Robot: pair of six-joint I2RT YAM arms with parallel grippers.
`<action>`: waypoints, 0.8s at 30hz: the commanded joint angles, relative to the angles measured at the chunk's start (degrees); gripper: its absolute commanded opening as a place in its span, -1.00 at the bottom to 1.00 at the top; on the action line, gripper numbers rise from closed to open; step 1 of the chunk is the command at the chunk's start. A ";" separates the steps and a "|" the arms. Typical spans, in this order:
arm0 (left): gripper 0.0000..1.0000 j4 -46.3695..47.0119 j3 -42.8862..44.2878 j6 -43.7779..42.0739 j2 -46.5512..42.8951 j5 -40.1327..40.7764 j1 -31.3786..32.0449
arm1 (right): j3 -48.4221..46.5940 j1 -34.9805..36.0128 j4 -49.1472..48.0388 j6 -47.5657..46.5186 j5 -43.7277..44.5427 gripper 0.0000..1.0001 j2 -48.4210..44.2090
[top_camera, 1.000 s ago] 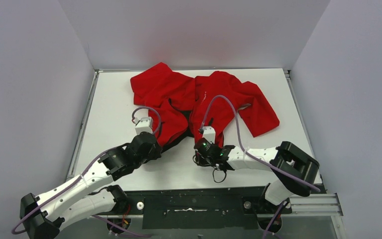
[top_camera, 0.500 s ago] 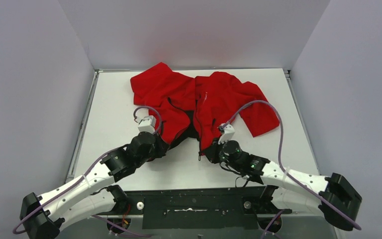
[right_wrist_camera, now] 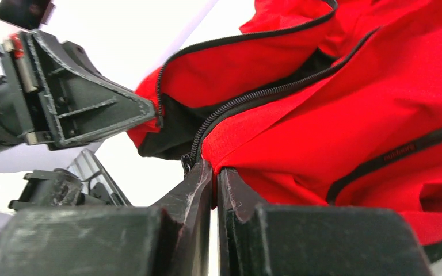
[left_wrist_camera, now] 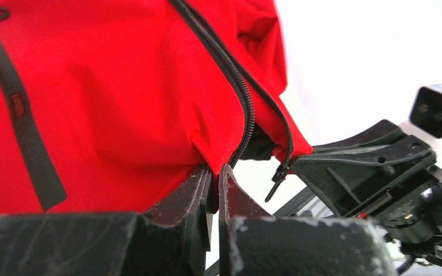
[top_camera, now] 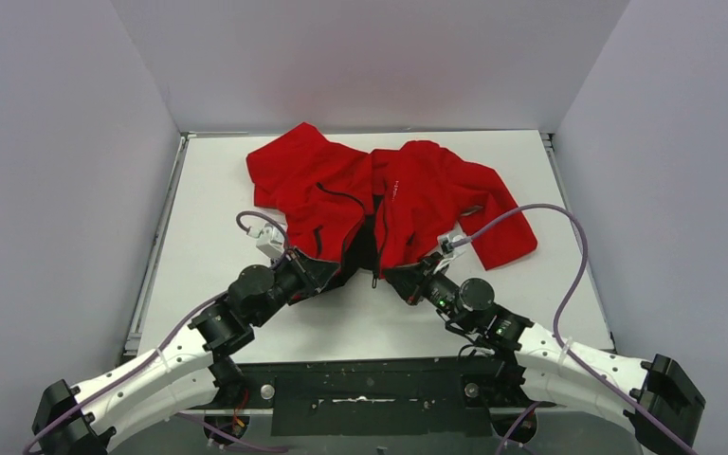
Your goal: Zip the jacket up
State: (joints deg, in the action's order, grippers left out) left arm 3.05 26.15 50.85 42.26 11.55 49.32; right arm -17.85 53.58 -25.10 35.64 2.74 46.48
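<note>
Pinching both lower front corners of the jacket (top_camera: 417,190), spread open on the far half of the tabletop (top_camera: 209,209): left fingers (left_wrist_camera: 200,187) and right fingers (right_wrist_camera: 198,184) pressed onto thin hem fabric. Best to draw the two zipper ends together, keep tapes taut, feed squarely into the dangling zip pull (left_wrist_camera: 277,174). Soft, creasing red cloth; dark coiled teeth (left_wrist_camera: 245,98).

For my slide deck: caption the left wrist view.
Left gripper pinches the jacket's bottom corner beside its open zipper, facing the right gripper.
</note>
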 commanded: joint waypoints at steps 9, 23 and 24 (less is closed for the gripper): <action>-1.00 34.68 -5.41 2.71 0.68 -3.68 -0.35 | 0.20 0.46 -27.91 -8.07 -6.96 -1.00 4.44; -1.00 44.56 -6.47 1.28 3.18 -7.70 -0.35 | 3.06 1.20 -48.08 -18.78 -8.87 -1.00 11.00; -1.00 45.00 -6.46 1.27 3.41 -7.98 -0.36 | 2.74 1.19 -48.61 -18.92 -8.89 -1.00 11.49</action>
State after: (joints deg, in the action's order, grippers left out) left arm 39.53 18.94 53.28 45.28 6.09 49.28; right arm -14.06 54.41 -61.04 20.08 -4.99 56.90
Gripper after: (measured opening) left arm 0.037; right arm 0.044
